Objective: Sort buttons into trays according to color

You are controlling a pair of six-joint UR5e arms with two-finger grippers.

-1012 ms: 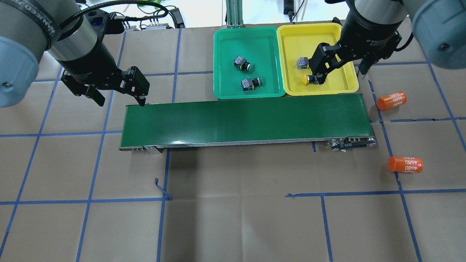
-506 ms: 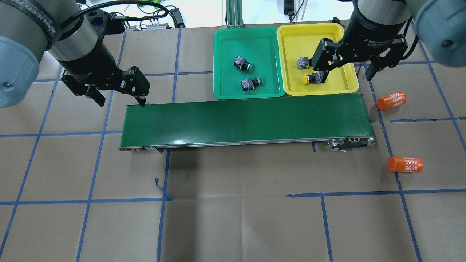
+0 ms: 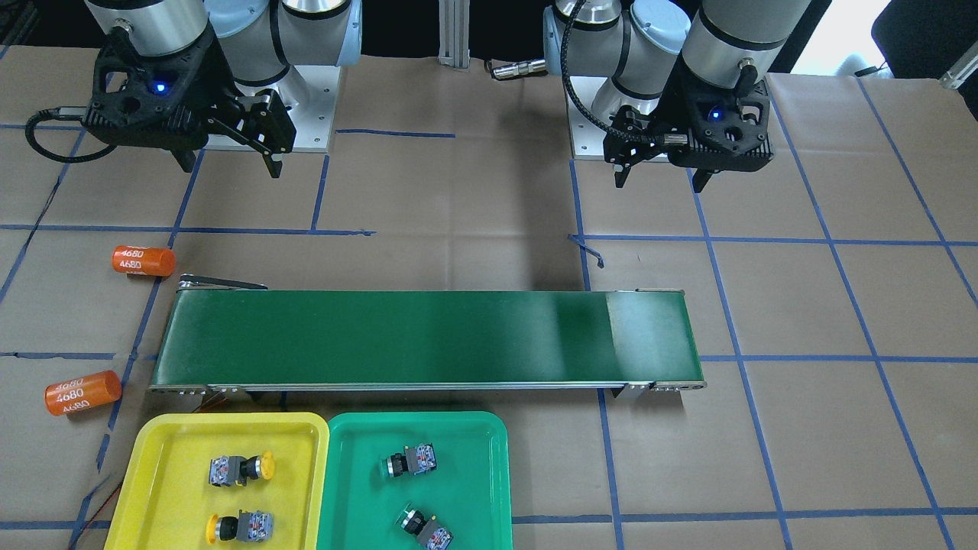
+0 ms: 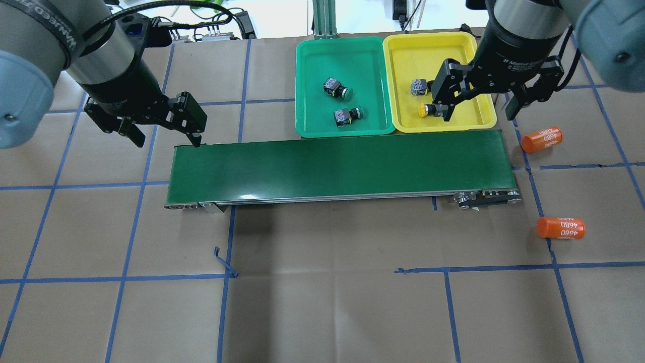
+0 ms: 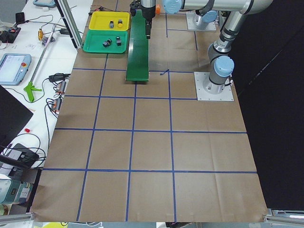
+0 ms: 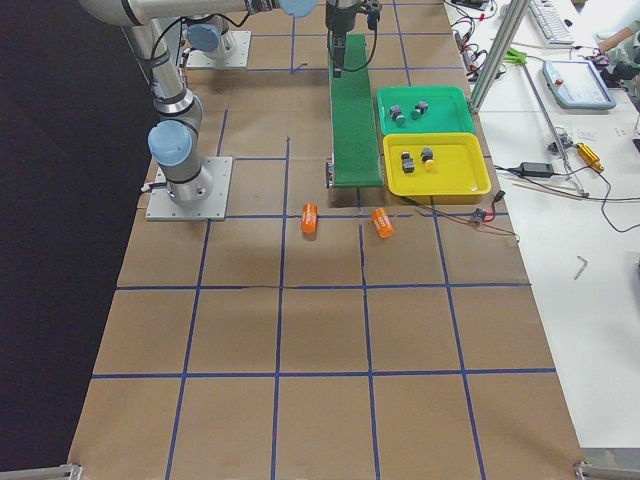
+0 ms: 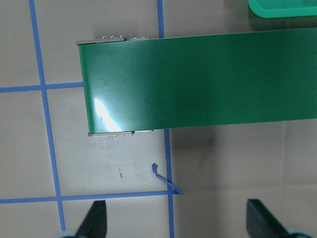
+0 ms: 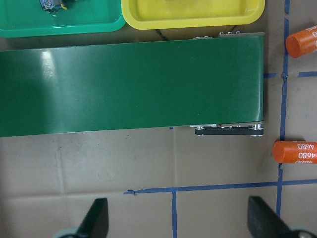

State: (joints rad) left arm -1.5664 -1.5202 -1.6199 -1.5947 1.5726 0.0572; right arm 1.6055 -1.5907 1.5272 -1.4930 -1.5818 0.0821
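Both pincers gape wide, empty, high up: left gripper [image 4: 166,136] by the conveyor belt's [image 4: 342,164] left end, right gripper [image 4: 478,113] by its right. Farther: yellow buttons [image 4: 427,109] in the yellow tray [image 4: 438,50], green buttons [image 4: 337,89] in the green tray [image 4: 363,55]. A low right-arm sweep could jolt the trays.

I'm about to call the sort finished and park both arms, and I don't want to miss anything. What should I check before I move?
1. Both yellow buttons lie inside the yellow tray: ok.
2. Both green buttons lie inside the green tray: ok.
3. No button on the conveyor belt: ok.
4. Left gripper open, nothing between its fingers: ok.
5. Right gripper open, nothing between its fingers: ok.
6. Two orange cylinders lie on the table off the belt's end on the right arm's side, outside both trays: ok.
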